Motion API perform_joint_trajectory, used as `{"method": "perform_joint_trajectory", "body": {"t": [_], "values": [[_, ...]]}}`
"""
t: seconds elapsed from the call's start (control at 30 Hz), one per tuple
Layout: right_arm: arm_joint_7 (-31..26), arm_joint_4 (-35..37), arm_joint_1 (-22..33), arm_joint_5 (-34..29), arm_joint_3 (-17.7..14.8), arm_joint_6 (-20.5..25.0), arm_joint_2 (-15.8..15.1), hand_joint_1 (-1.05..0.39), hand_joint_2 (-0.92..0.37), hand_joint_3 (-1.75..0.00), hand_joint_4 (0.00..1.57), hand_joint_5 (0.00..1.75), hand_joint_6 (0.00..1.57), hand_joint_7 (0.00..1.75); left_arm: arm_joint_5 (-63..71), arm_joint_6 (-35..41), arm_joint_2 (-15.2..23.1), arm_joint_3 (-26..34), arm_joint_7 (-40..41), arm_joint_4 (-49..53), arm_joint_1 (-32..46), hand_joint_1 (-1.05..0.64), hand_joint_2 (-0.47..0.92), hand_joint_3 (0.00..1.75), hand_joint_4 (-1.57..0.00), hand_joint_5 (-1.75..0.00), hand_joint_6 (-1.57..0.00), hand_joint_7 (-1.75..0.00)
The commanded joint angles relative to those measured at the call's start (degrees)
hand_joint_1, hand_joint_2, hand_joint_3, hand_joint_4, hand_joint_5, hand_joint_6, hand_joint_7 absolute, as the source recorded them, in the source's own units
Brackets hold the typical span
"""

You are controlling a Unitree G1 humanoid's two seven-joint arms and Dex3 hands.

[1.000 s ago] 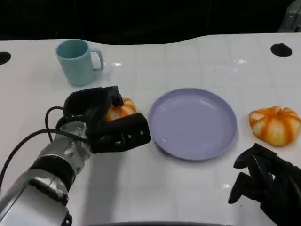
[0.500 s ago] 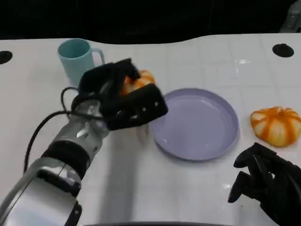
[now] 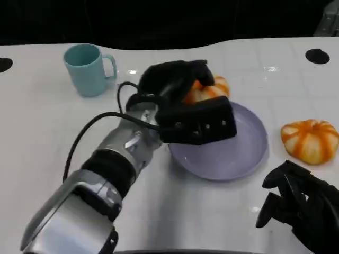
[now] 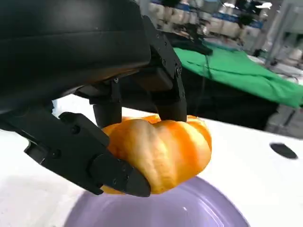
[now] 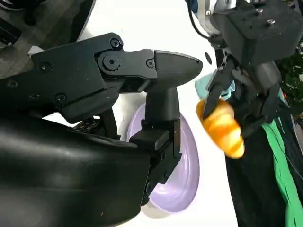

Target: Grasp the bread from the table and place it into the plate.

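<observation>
Left arm reaches diagonally across the white bench – left hand grips the bread, held above the far-left rim of the purple plate, not touching it. Right hand sits low near the bench edge, fingers curled, holding nothing – partly cut off. Fingers hide much of the bread.

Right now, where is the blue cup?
In the head view, the blue cup stands at the table's far left, beyond the left hand and left of the plate.
</observation>
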Motion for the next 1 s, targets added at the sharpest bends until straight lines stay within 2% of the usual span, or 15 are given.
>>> {"method": "perform_joint_trajectory", "body": {"t": [0.03,0.07,0.1,0.13,0.23,0.37,0.5,0.6,0.67,0.8,0.83,1.0], "values": [[0.1,-0.3,0.4,0.0,-0.2,-0.9,-0.3,-0.44,-0.92,-0.43,0.65,1.75,0.49,1.62,0.5,-0.8,-1.0,-0.7,-0.9,1.4,-2.9,-0.32,0.88,0.18,-0.94,-1.75,-0.95,-0.46],[0.1,-0.5,0.4,-0.1,-0.1,-0.9,-0.4,-0.44,-0.92,-0.43,0.65,1.75,0.48,1.62,0.7,-0.5,-1.8,-1.0,-1.5,2.1,-3.1,-0.31,0.9,0.2,-0.92,-1.75,-0.94,-0.63],[0.1,-0.5,0.5,-0.2,0.0,-1.0,-0.4,-0.44,-0.92,-0.43,0.64,1.75,0.48,1.61,0.8,-0.3,-2.4,-1.2,-1.9,2.7,-3.3,-0.3,0.9,0.19,-0.89,-1.75,-0.86,-0.71],[0.3,-0.5,0.6,-0.2,0.1,-1.3,-0.5,-0.44,-0.92,-0.44,0.64,1.75,0.48,1.61,0.9,0.0,-2.9,-1.4,-2.3,3.3,-3.5,-0.31,0.91,0.18,-0.88,-1.75,-0.83,-0.71],[0.7,-0.3,0.8,-0.2,0.2,-1.9,-0.6,-0.45,-0.92,-0.44,0.64,1.75,0.48,1.61,0.9,1.0,-4.0,-1.9,-3.2,4.9,-4.2,-0.33,0.92,0.16,-0.83,-1.75,-0.81,-0.57],[0.6,-0.6,1.1,-0.2,0.5,-2.0,-0.6,-0.45,-0.92,-0.44,0.63,1.75,0.48,1.6,0.9,2.4,-5.4,-2.3,-3.4,7.0,-4.9,-0.34,0.92,0.18,-0.79,-1.75,-0.81,-0.5],[0.2,-0.9,1.2,-0.4,0.7,-1.9,-0.5,-0.45,-0.92,-0.44,0.62,1.75,0.48,1.6,1.7,3.7,-6.3,-3.4,-3.6,8.6,-5.9,-0.35,0.92,0.19,-0.73,-1.74,-0.78,-0.47],[0.0,-1.0,1.2,-0.2,0.7,-1.6,-0.3,-0.45,-0.92,-0.43,0.62,1.75,0.48,1.6,2.2,3.6,-6.8,-4.0,-3.0,9.5,-5.9,-0.36,0.92,0.17,-0.77,-1.75,-0.87,-0.6],[0.1,-1.1,1.3,-0.2,0.8,-1.7,-0.3,-0.45,-0.92,-0.43,0.62,1.75,0.48,1.6,2.6,3.9,-7.0,-4.5,-3.0,10.0,-5.9,-0.41,0.92,0.13,-0.79,-1.75,-0.85,-0.65],[0.0,-1.4,1.5,0.2,0.8,-1.5,-0.1,-0.44,-0.92,-0.44,0.62,1.75,0.48,1.6,2.7,4.4,-7.5,-4.7,-3.4,10.8,-5.7,-0.48,0.92,0.11,-0.8,-1.75,-0.76,-0.61],[0.0,-1.6,1.5,0.1,0.9,-1.4,-0.2,-0.44,-0.92,-0.44,0.62,1.75,0.48,1.6,2.6,4.5,-7.5,-4.6,-3.5,11.0,-5.6,-0.48,0.92,0.1,-0.77,-1.75,-0.75,-0.51],[-0.1,-1.8,1.6,0.1,1.0,-1.3,-0.2,-0.44,-0.92,-0.43,0.61,1.75,0.47,1.6,1.6,4.4,-7.7,-3.7,-4.4,11.6,-5.4,-0.53,0.92,0.13,-0.74,-1.75,-0.81,-0.46]]}}
